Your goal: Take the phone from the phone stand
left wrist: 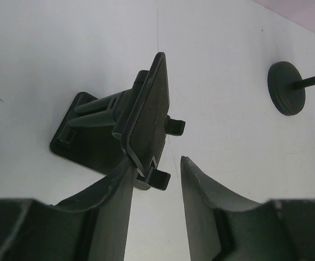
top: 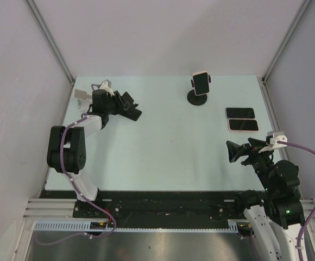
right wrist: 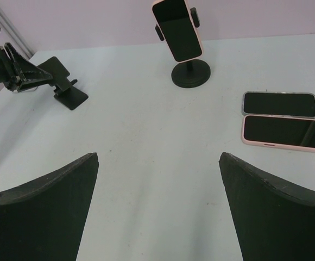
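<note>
A phone in a pink case (top: 201, 82) sits clamped, tilted, on a black stand with a round base (top: 199, 98) at the back of the table. It also shows in the right wrist view (right wrist: 178, 28) above its base (right wrist: 190, 74). My right gripper (top: 232, 151) is open and empty at the right, well in front of the phone (right wrist: 158, 156). My left gripper (top: 123, 104) is partly open at the back left, its fingers beside an empty black folding stand (left wrist: 146, 117); the left fingertip (left wrist: 126, 171) reaches that stand's lower lip.
Two phones lie flat at the right, one dark-cased (top: 239, 113) and one pink-cased (top: 243, 125), just behind my right gripper; they also show in the right wrist view (right wrist: 279, 103) (right wrist: 283, 131). The empty folding stand (top: 135, 113) stands at the back left. Walls enclose the table.
</note>
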Action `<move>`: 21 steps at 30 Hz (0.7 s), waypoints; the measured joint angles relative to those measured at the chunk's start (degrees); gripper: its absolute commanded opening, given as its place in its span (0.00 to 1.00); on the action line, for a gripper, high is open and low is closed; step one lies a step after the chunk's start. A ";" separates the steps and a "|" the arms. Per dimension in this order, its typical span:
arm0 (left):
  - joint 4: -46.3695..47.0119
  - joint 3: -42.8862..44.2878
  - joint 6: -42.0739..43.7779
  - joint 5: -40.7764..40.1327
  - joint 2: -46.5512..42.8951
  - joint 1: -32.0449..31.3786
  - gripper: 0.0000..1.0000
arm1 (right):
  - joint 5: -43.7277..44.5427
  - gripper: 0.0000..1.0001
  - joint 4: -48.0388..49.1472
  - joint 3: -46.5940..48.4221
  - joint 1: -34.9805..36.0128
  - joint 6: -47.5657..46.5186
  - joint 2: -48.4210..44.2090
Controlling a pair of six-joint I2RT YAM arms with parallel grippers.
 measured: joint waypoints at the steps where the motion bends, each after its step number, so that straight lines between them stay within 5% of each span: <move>1: 0.37 0.00 -0.09 0.11 0.13 0.09 0.40 | -0.22 0.99 0.00 -0.02 -0.24 0.00 0.00; 10: 4.00 -0.02 -2.54 1.99 2.19 2.01 0.27 | -0.92 0.99 0.00 -0.11 -0.94 -0.02 0.00; 16: 7.30 -0.74 -3.96 3.58 2.23 2.58 0.00 | -1.31 0.99 0.00 -0.11 -0.94 -0.04 0.00; 21: 12.11 -4.92 -5.57 4.46 0.63 2.71 0.00 | -1.46 0.99 0.00 -0.13 -0.94 -0.07 0.00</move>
